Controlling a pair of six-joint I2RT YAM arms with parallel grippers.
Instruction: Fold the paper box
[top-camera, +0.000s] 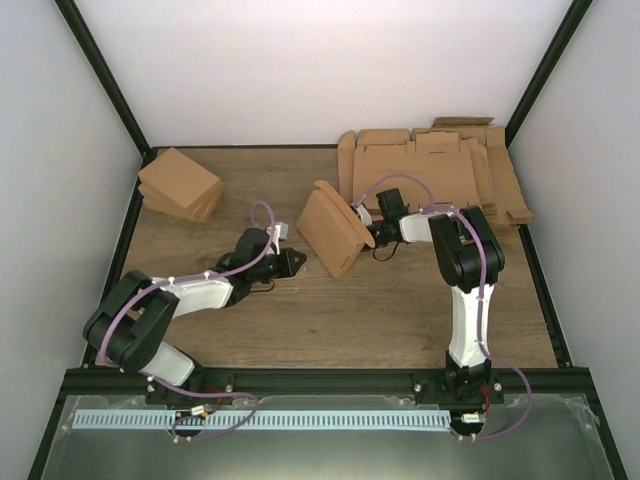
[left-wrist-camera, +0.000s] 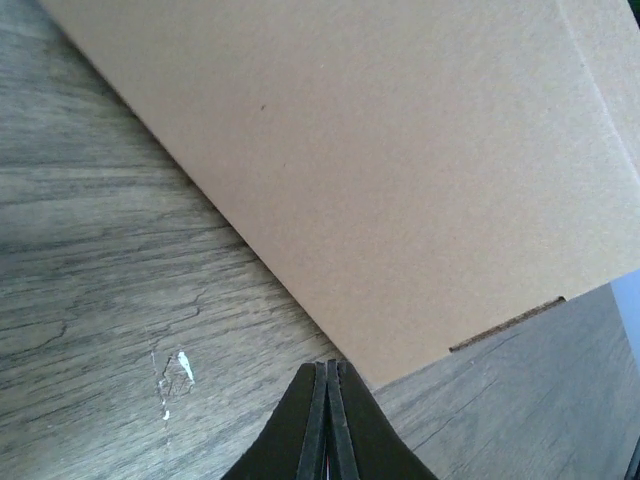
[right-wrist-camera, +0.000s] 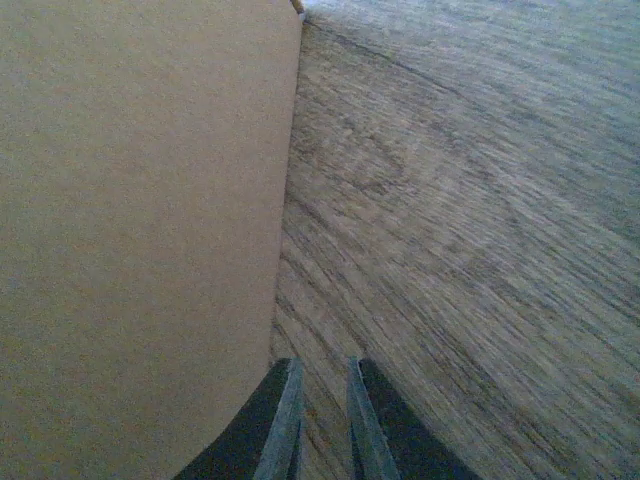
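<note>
Paper box (top-camera: 333, 232), smooth brown cardboard, on grained table (top-camera: 400, 320).

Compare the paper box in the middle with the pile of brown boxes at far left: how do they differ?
The paper box is a single piece; the pile of boxes holds several, stacked. The paper box stands tilted on an edge; the pile of boxes lies flat. Both are brown cardboard.

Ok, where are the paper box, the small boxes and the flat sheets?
paper box (top-camera: 333, 232), top view, broad tilted panel.
small boxes (top-camera: 180, 182), top view, top box's face.
flat sheets (top-camera: 440, 165), top view, top sheet's middle.
</note>
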